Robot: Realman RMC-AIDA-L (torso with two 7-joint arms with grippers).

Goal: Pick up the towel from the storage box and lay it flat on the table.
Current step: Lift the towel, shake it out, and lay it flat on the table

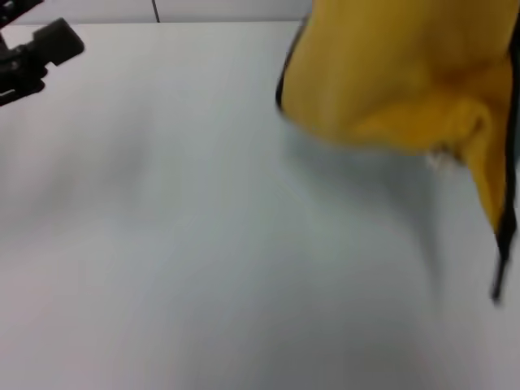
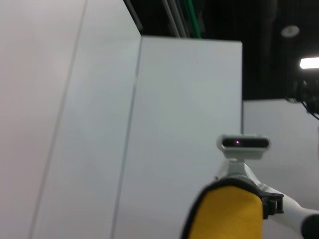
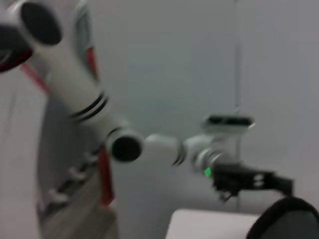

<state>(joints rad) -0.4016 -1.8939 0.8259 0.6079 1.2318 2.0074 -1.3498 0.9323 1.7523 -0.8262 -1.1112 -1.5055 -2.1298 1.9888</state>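
Note:
The mustard-yellow towel (image 1: 390, 73) with thin black edging hangs bunched in the air at the upper right, above the white table (image 1: 203, 244). In the left wrist view the towel (image 2: 227, 214) drapes from the end of my right arm, just below its wrist camera (image 2: 243, 144). It covers my right gripper, which holds it up. My left gripper (image 1: 36, 53) is raised at the far left, away from the towel, and also shows in the right wrist view as the left gripper (image 3: 259, 181). The storage box is out of view.
The towel's shadow (image 1: 366, 211) falls on the tabletop beneath it. A pale wall panel (image 2: 189, 109) stands behind the table. A dark rounded shape (image 3: 286, 219) sits in a corner of the right wrist view.

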